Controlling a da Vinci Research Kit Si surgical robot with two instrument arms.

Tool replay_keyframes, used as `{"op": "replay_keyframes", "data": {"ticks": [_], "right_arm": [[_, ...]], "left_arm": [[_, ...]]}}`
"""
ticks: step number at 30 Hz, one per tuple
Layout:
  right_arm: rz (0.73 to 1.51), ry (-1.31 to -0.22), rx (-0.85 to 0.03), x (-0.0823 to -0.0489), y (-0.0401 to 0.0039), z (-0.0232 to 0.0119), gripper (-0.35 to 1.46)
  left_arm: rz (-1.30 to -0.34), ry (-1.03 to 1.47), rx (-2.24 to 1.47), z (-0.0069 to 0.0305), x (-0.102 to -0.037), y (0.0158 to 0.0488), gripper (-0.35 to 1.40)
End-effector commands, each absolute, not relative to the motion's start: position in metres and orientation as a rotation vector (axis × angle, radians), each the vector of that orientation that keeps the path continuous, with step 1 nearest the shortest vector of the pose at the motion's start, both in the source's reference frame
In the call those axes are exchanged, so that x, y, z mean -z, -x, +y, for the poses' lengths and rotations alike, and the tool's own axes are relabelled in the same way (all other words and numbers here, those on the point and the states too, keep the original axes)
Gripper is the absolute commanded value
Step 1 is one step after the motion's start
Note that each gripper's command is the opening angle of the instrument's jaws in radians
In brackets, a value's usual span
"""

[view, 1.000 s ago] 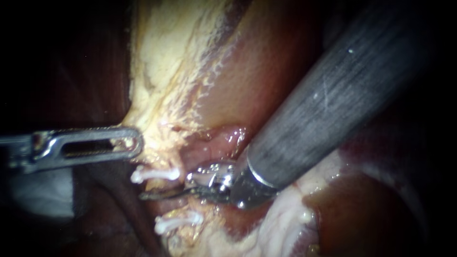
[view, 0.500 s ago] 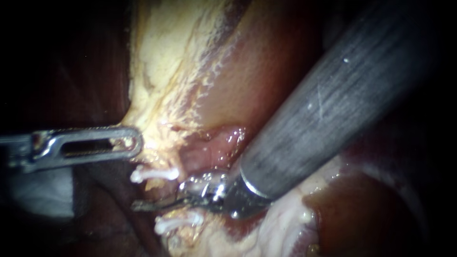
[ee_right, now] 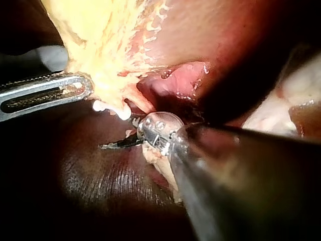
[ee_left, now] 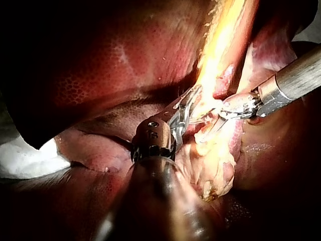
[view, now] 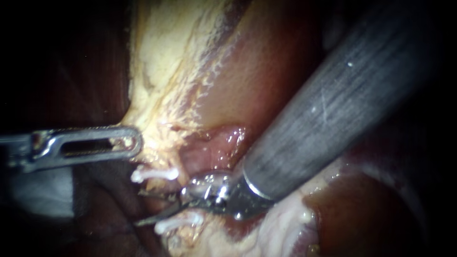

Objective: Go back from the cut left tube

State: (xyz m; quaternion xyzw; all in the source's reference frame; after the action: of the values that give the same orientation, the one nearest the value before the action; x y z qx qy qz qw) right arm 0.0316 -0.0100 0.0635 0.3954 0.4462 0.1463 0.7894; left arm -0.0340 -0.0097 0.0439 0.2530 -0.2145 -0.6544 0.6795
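Observation:
Two white clips, an upper clip (view: pixel 154 174) and a lower clip (view: pixel 178 222), sit across a thin tube below pale yellow fatty tissue (view: pixel 162 71). My right instrument (view: pixel 139 208) comes in from the upper right on a thick grey shaft. Its thin blades stand open in the gap between the clips, the lower blade slanting toward the lower clip. My left instrument (view: pixel 128 142) comes in from the left, its slotted jaws shut on the edge of the yellow tissue. The left wrist view shows this grip (ee_left: pixel 193 100) and the right instrument (ee_left: pixel 213 128) beside it.
Smooth orange-brown gallbladder wall (view: pixel 247 71) rises behind the right shaft. Dark red liver (view: pixel 371 209) lies under and to the right of it. A white pad (view: pixel 43 190) shows beneath the left instrument. Pink raw tissue (view: pixel 223 143) sits just above the blades' hinge.
The right instrument's blades have parted, the lower one swinging down toward the lower clip. Its shaft slid slightly left, then eased back. The left instrument and the clips held still.

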Motion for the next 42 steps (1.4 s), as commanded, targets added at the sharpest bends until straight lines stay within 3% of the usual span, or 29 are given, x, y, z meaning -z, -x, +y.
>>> {"op": "replay_keyframes", "data": {"ticks": [1, 7, 15, 31, 42], "right_arm": [[0.973, -0.846, -0.303, -0.0633, -0.0313, -0.01, 1.16], [1.064, -0.793, -0.194, -0.0619, -0.029, -0.0103, 1.37], [1.155, -0.674, -0.112, -0.0606, -0.0241, -0.0091, 1.43], [1.153, -0.411, -0.115, -0.0554, -0.0103, -0.0004, 1.43], [1.146, -0.357, -0.069, -0.0554, -0.0089, 0.0001, 1.43]], "left_arm": [[-0.482, -0.569, 1.469, -0.0097, -0.044, 0.034, -0.35], [-0.482, -0.569, 1.468, -0.0095, -0.0442, 0.0339, -0.35], [-0.482, -0.569, 1.467, -0.0095, -0.0443, 0.0338, -0.35], [-0.483, -0.567, 1.468, -0.0096, -0.0446, 0.034, -0.35], [-0.488, -0.58, 1.458, -0.0117, -0.0477, 0.0365, -0.35]]}}
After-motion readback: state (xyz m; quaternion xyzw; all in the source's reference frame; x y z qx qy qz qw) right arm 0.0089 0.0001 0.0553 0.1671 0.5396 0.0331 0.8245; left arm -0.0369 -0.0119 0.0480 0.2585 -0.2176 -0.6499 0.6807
